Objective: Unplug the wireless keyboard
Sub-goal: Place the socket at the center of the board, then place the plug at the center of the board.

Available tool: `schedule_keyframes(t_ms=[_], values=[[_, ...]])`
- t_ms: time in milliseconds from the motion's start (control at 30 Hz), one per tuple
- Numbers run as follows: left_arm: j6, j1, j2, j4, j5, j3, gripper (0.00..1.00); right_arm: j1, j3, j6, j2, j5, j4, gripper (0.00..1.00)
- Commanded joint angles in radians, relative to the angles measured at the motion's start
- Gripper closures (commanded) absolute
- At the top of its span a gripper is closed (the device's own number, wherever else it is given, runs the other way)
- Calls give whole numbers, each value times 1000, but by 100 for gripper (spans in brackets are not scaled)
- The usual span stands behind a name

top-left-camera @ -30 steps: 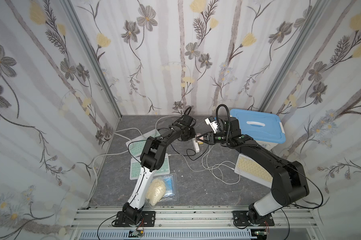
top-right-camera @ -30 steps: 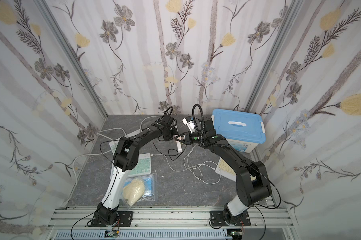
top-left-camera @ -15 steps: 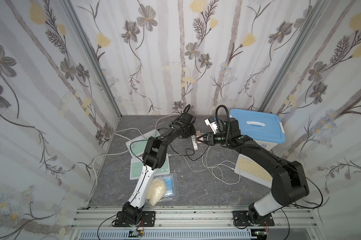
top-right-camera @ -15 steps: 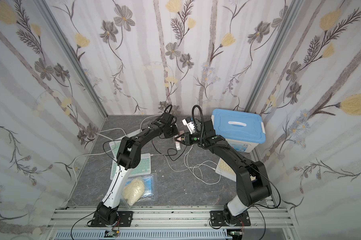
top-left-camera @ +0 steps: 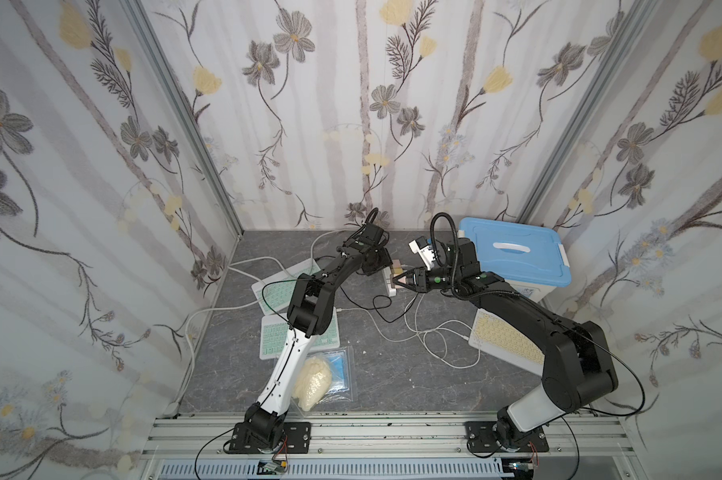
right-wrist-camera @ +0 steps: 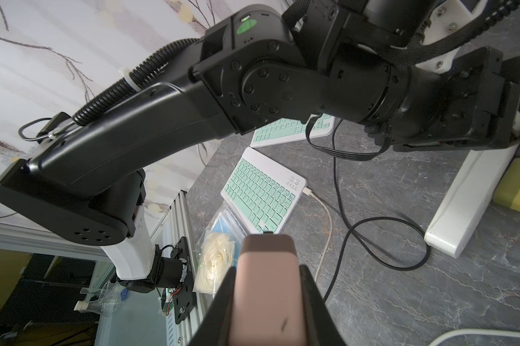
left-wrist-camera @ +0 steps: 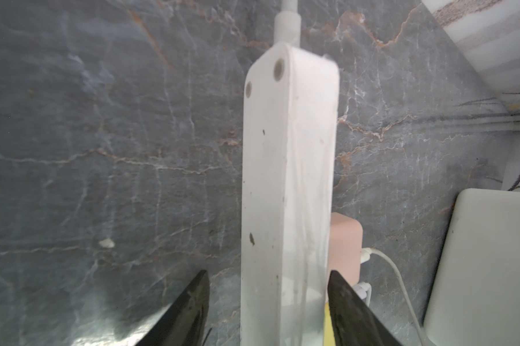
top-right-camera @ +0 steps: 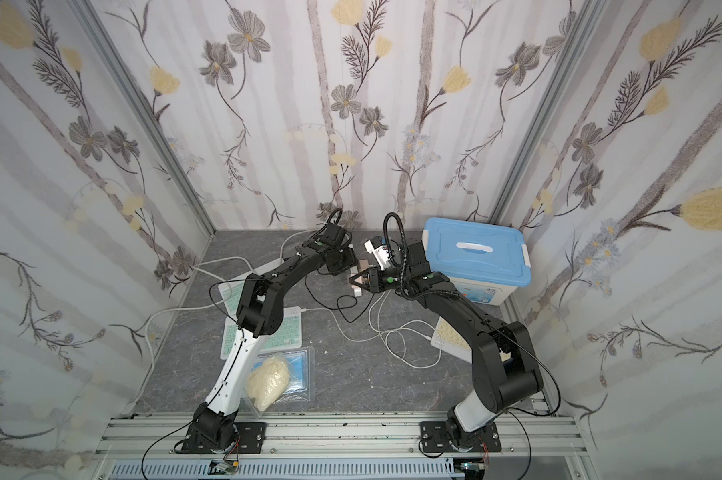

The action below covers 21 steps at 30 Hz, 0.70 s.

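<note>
Pink adapter [right-wrist-camera: 266, 290] clamped in right gripper [right-wrist-camera: 267, 271] — left gripper [left-wrist-camera: 268, 274] spread astride white power strip [left-wrist-camera: 285, 179].

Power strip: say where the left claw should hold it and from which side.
Clamp the power strip across its long parallel sides, around the middle of its length, beside the pink adapter. Approach from above, where the left claw straddles it.
</note>
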Motion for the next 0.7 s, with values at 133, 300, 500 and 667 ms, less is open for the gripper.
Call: schedule_keyframes(t_ms=[133,300,500,667], values=[[64,-2,-153,-4,5,-81,27,1,-41,-18,-17,31,34,100],[130,-1,-363,66,16,-303,24,2,-87,-2,-23,34,61,100],[149,-2,-650,233,41,-728,25,65,-164,-9,-6,65,77,100],[147,6,-789,271,-7,-956,25,171,-167,-74,57,159,21,100]])
